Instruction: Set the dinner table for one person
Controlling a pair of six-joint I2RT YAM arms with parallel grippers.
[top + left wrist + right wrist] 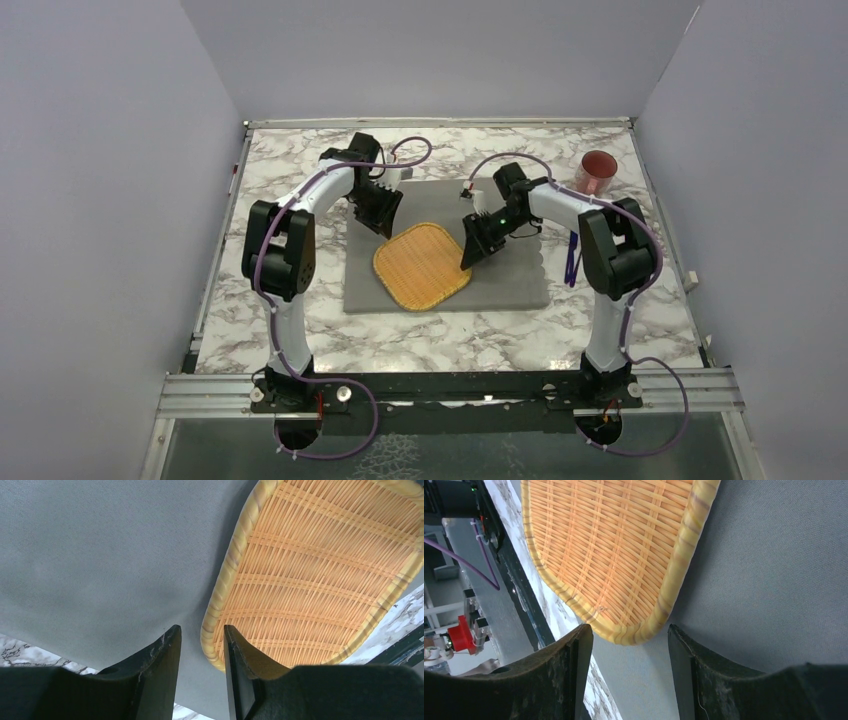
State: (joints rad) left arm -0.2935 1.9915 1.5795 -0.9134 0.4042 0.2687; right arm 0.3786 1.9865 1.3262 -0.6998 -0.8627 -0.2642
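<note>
two claws flank the woven tray [422, 265] on the dinner table [300, 340]
left gripper [384, 228], jaws narrowly parted and empty, sits beside the tray's far-left rim; the tray lies on the placemat [510, 280]; right gripper [468, 255], jaws wide, straddles its right corner.

placemat [510, 285] lies mid-frame on the dinner table [300, 340]. woven tray [422, 266] on placemat, left of its middle. cup [597, 172] on table, upper right of frame. left gripper [385, 225] at tray's upper-left side, right gripper [467, 257] at its right corner.
</note>
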